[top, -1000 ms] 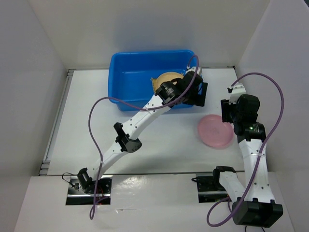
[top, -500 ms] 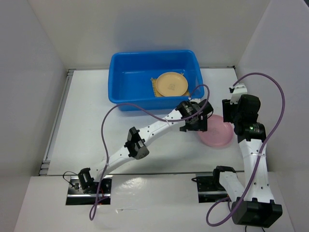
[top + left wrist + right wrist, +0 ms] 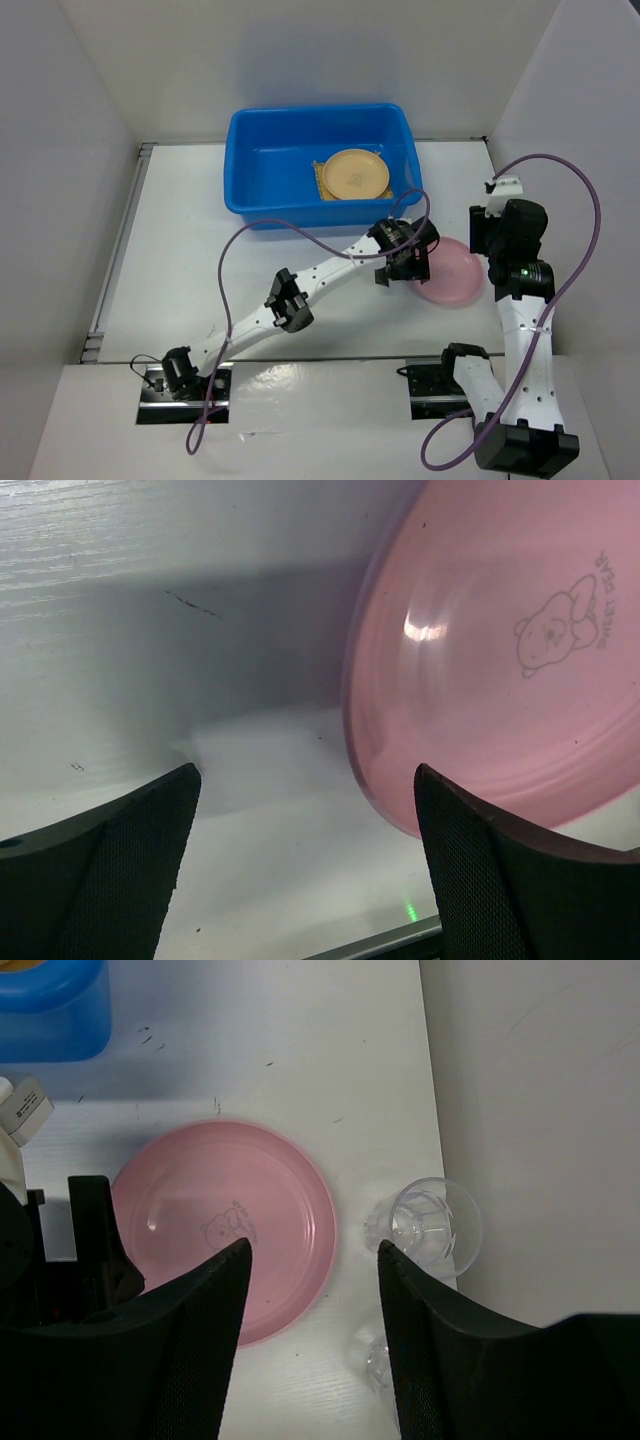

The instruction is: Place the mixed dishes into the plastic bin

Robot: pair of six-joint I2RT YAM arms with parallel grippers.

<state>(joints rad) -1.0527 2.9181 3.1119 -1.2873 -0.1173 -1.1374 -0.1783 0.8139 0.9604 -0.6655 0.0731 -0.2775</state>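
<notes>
One dish sits in the blue plastic bin (image 3: 262, 170): the tan-orange plate (image 3: 355, 172) lies flat on the bamboo mat (image 3: 319, 180). The round pink plate (image 3: 458, 278) lies face up on the table (image 3: 200, 250), outside the bin. The left gripper (image 3: 305, 778), jaws spread, is at its rim, and the right gripper (image 3: 315, 1250), jaws also spread, hangs above it.

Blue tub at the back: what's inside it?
Inside the blue tub, a round tan-orange plate lies on a square woven mat. Only the mat's edges show; the rest is hidden beneath the plate.
</notes>
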